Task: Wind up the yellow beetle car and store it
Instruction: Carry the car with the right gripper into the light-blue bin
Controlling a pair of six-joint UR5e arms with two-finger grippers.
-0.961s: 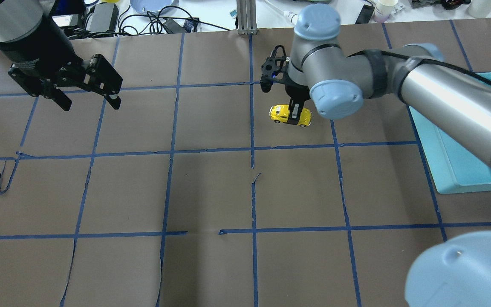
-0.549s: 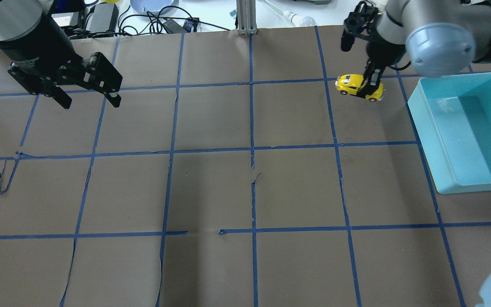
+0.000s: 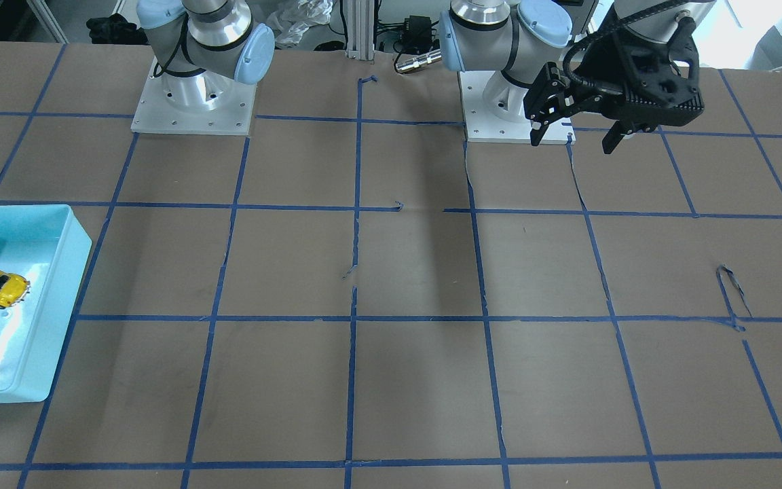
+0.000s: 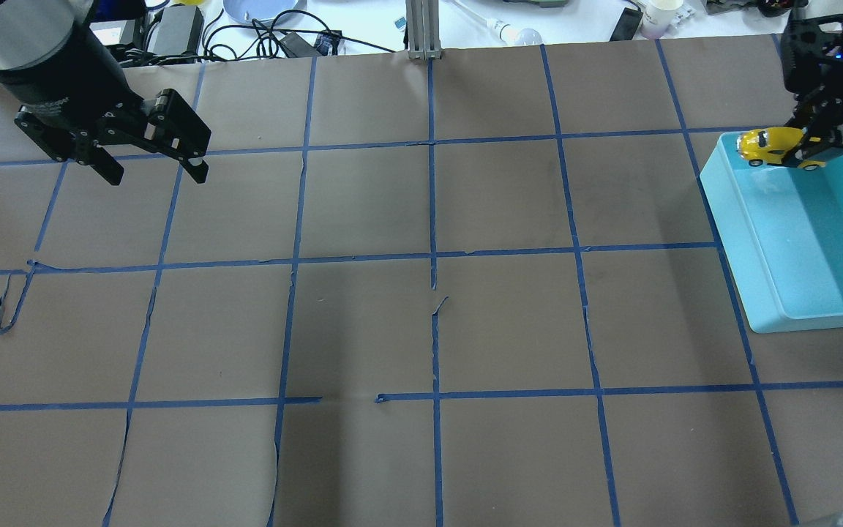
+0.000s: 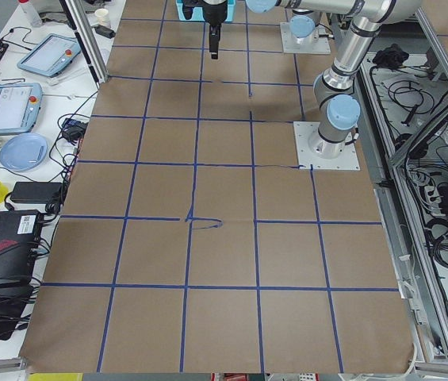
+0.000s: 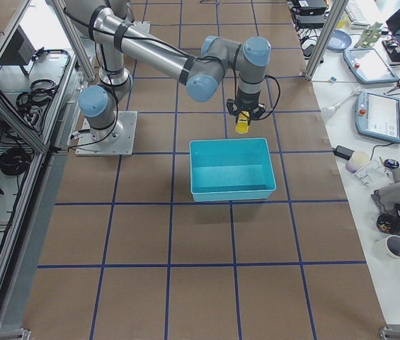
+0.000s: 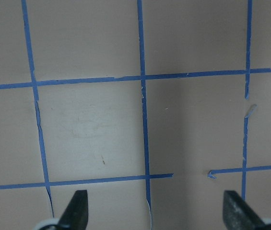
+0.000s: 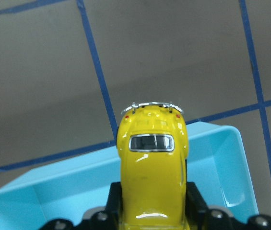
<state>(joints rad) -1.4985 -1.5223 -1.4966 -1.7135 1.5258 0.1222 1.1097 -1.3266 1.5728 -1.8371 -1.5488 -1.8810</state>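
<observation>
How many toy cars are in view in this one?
1. The small glossy yellow beetle toy car is held in the right gripper's jaws, above one end of the light-blue plastic bin.

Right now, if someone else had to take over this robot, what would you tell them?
Right gripper: shut on the car, held above one end of the bin, not released.
Left gripper: open, empty, over bare table far from the bin.
Done: car lifted and brought to the bin; winding cannot be judged.
Left: lower and release it inside.
</observation>
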